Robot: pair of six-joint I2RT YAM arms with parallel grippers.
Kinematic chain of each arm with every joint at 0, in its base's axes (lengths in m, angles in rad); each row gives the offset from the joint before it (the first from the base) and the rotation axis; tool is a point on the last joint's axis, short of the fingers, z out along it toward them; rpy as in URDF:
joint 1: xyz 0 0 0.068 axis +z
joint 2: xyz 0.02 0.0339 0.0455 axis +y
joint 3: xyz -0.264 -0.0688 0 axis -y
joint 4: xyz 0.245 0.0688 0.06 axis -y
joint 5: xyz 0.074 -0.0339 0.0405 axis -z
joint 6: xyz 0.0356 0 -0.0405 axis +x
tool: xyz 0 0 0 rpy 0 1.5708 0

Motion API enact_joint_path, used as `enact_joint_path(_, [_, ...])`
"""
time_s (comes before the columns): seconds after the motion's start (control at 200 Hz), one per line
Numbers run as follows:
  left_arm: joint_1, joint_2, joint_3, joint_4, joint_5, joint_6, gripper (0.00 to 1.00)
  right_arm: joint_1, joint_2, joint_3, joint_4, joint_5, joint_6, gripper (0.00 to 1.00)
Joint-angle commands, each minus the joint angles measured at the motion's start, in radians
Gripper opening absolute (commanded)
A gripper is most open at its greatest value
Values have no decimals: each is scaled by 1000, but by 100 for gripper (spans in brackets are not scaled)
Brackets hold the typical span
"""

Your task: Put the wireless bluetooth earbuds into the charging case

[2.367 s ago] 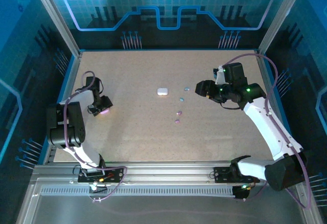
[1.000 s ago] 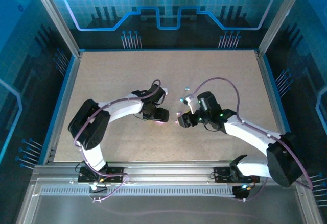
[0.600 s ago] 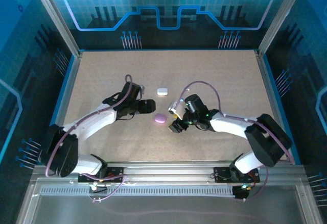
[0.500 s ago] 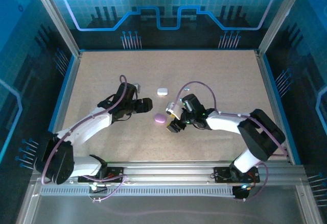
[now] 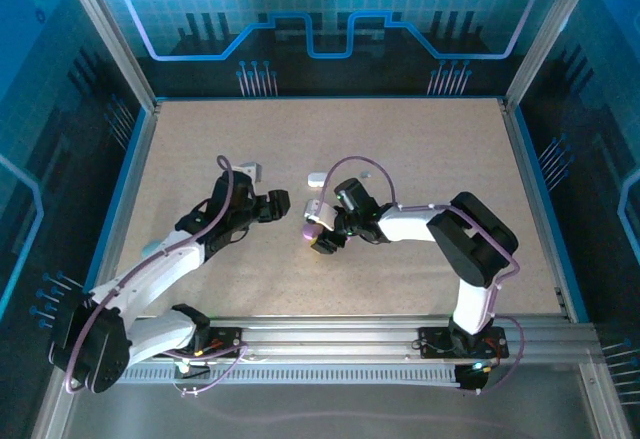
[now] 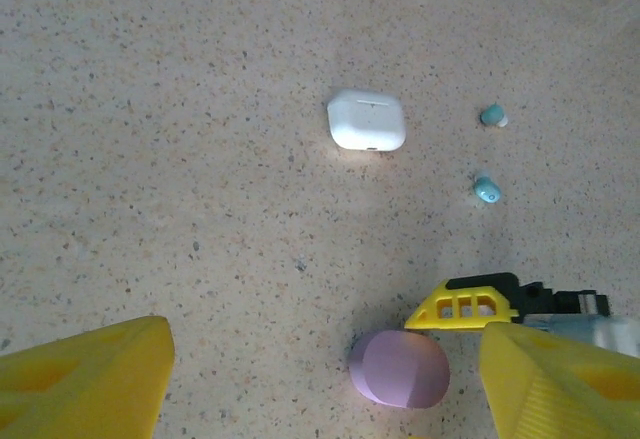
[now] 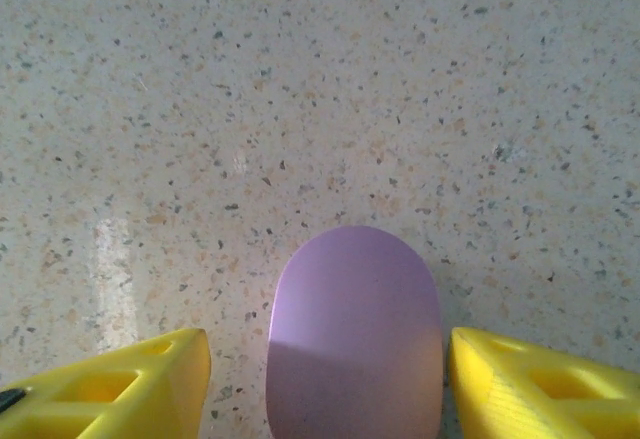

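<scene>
Left fingers (image 6: 80,379) wide, empty; right fingers (image 7: 520,379) wide around the purple case (image 7: 355,329), bottom centre. Teal earbuds (image 6: 487,190) seem light, slippery: pinch the sides.

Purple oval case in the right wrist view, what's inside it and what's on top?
The glossy purple oval plastic case is shut, so its inside is hidden. Nothing lies on its lid. The open right gripper straddles it.
</scene>
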Motion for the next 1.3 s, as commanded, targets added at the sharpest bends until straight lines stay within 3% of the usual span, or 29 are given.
enact_joint_path(0.0, [12,-38,-20,54,-34,28,81,15,32,17,15,-2,-40,64])
enact_joint_path(0.22, [12,-51,-31,70,-36,35,83,15,60,25,23,9,-39,62])
enact_joint_path(0.43, [14,-48,-30,74,-17,38,82,16,58,11,21,18,-47,46])
enact_joint_path(0.575, [18,-39,-28,108,49,46,80,16,-25,-7,16,10,-21,34])
enact_joint_path(0.73, [20,-9,5,149,184,32,80,13,-231,-74,58,8,48,33])
enact_joint_path(1.046, [2,118,201,299,621,-98,80,-45,-609,-157,-7,111,50,33])
enact_joint_path(1.296, [-61,204,295,277,745,-89,76,-63,-742,-194,22,150,100,34])
